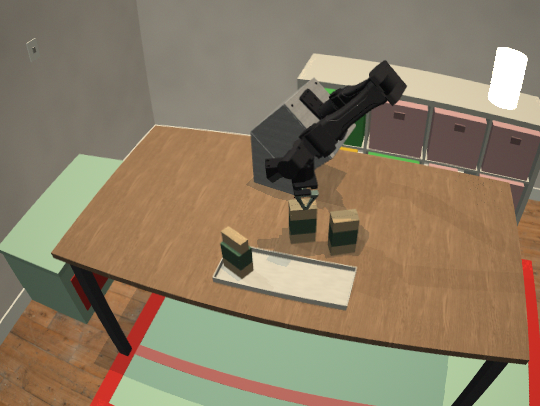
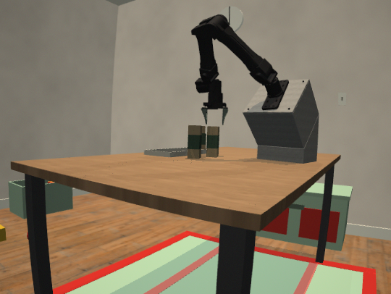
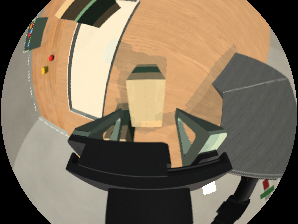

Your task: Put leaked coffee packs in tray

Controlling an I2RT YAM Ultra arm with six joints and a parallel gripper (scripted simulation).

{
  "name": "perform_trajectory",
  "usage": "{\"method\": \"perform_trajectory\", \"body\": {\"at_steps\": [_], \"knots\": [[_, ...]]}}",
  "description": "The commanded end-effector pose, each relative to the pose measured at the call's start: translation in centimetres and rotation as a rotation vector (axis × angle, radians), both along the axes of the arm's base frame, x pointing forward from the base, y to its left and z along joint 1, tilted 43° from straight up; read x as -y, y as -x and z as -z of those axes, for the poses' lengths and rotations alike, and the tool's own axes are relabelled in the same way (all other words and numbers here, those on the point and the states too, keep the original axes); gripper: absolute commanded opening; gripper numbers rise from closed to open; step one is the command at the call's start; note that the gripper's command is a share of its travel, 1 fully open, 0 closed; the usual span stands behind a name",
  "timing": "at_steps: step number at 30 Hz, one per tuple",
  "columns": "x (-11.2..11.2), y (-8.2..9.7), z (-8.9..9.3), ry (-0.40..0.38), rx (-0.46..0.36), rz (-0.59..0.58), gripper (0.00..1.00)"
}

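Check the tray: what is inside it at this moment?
One coffee pack stands upright inside the tray, at its left end. The rest shows only pale tray floor. The patch under that pack is covered.

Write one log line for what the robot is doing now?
gripper: open, empty | position: above middle pack, not touching | tray: one pack standing inside | third pack: on table

Behind my surface stood a shelf with pink bins and a white lamp; a green-red rug lay below.
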State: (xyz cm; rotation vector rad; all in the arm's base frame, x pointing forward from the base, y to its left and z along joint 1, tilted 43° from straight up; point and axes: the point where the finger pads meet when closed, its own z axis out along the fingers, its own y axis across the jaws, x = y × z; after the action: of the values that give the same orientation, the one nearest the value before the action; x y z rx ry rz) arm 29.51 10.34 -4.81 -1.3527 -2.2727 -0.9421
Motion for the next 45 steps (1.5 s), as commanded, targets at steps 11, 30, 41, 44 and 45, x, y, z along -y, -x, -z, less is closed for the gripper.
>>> {"method": "perform_trajectory", "body": {"at_steps": [11, 30, 41, 44, 45], "knots": [[1.0, -2.0, -0.9, 0.011, 0.04, 0.025, 0.77], [1.0, -2.1, -0.9, 0.011, 0.042, 0.025, 0.77], [1.0, -2.1, -0.9, 0.011, 0.042, 0.025, 0.77], [1.0, -2.1, -0.9, 0.011, 0.042, 0.025, 0.77], [1.0, -2.1, -0.9, 0.011, 0.042, 0.025, 0.77]]}}
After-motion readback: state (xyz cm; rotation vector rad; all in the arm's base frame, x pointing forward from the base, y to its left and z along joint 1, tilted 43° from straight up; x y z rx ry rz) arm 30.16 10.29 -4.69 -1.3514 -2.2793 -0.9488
